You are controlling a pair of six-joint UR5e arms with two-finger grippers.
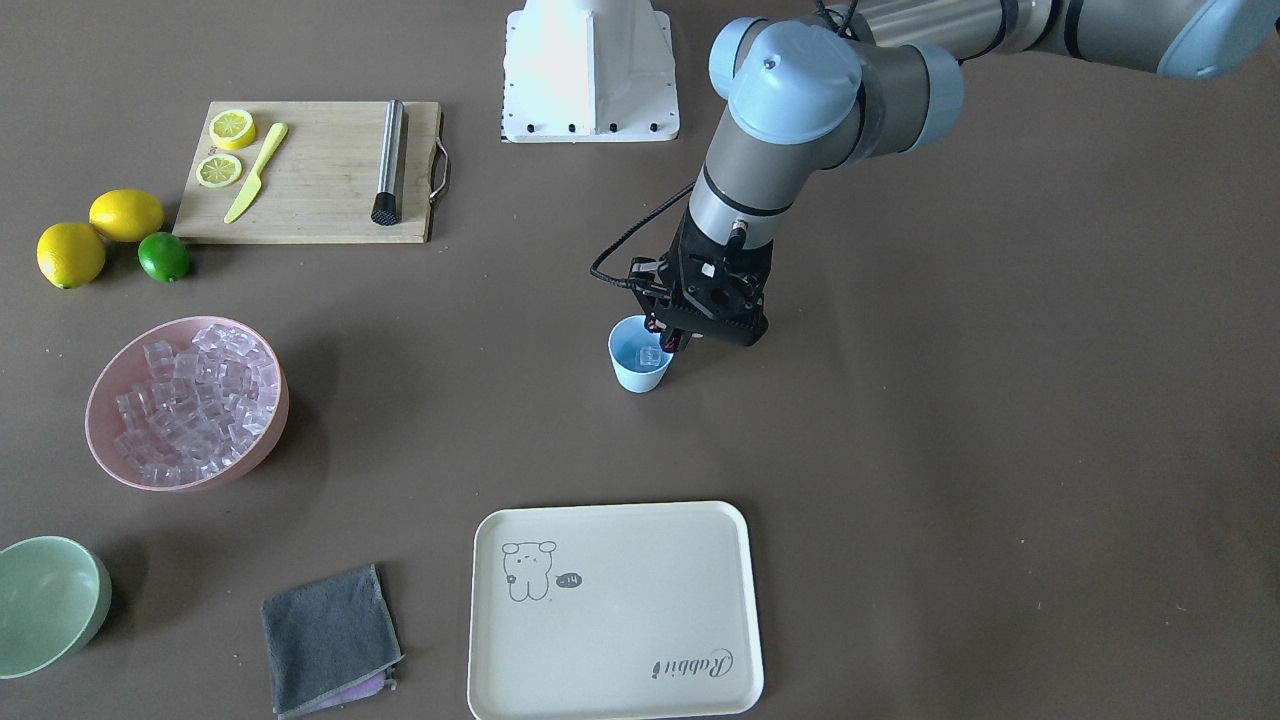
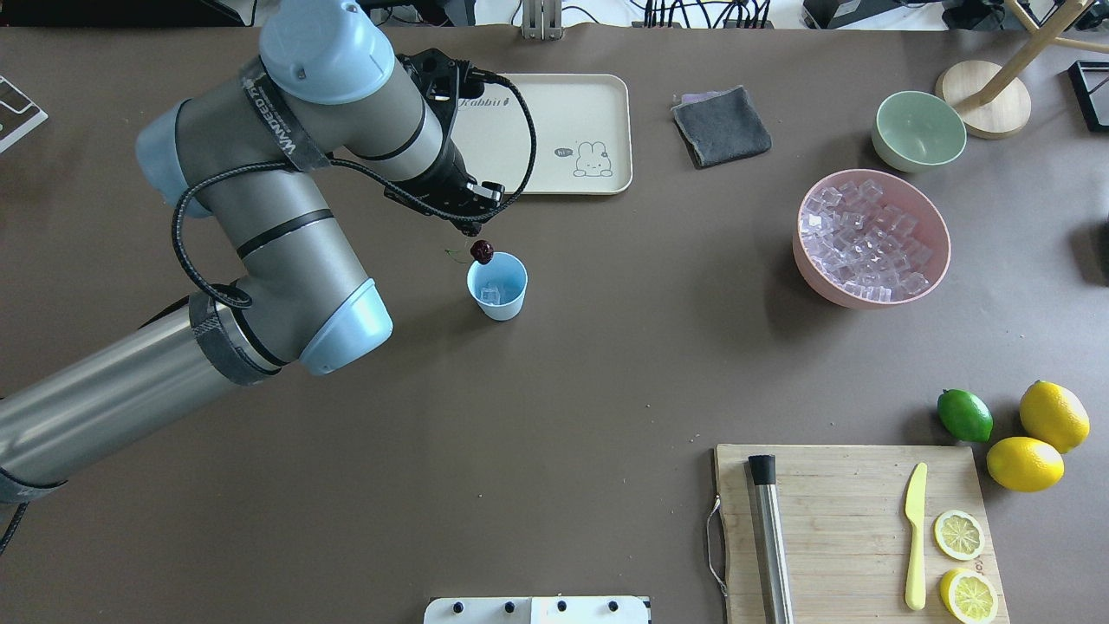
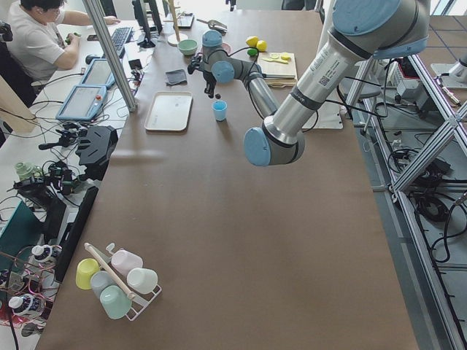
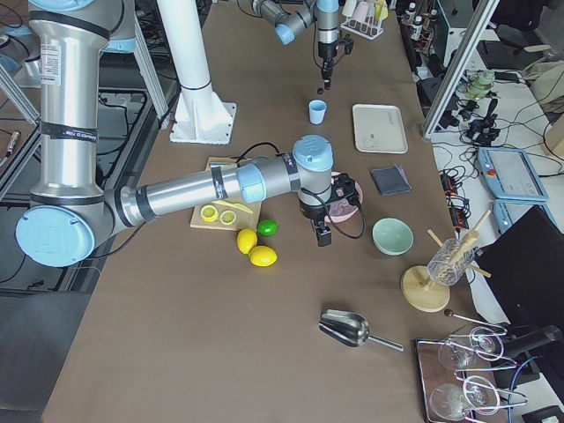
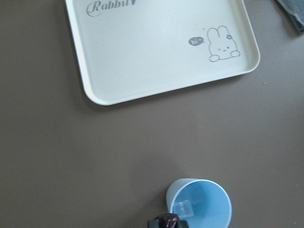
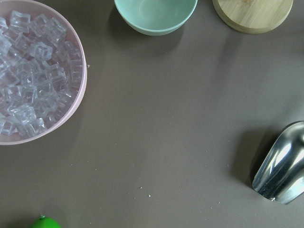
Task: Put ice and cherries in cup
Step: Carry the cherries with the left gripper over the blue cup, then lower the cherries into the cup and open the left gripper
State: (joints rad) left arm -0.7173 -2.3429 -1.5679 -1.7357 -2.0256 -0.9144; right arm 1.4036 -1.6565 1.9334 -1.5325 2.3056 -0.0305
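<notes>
Pale blue plastic, tapered and without a handle: the cup (image 2: 511,282) stands upright on the table (image 2: 606,390), brighter blue inside, near the cream tray (image 2: 554,121). Two clear ice cubes lie on its bottom. The remaining ice (image 2: 866,234), glassy with a faint pink cast, is heaped in the pink bowl (image 2: 810,273), well apart from the cup.

The cherries (image 2: 482,251) are at the cup's rim, on its tray side and above table level. One dark red, glossy fruit shows, with a thin green stem sticking out sideways; the second fruit cannot be made out. The left gripper (image 2: 472,230) has its fingers drawn close together, pinching the cherries at the tips. The right gripper (image 4: 322,234) hangs beside the pink bowl; whether its fingers are apart or together cannot be told.

The table is matte brown. A mint bowl (image 2: 918,130), a grey cloth (image 2: 721,126), a wooden board (image 2: 849,520) with lemon slices, and a steel scoop (image 6: 282,166) lie on it. The exterior left view shows a person (image 3: 36,40) seated at a side bench with screens.

Legible writing: "Rabbit" in script on the tray, and "hi~" in a speech bubble beside a drawn rabbit.
</notes>
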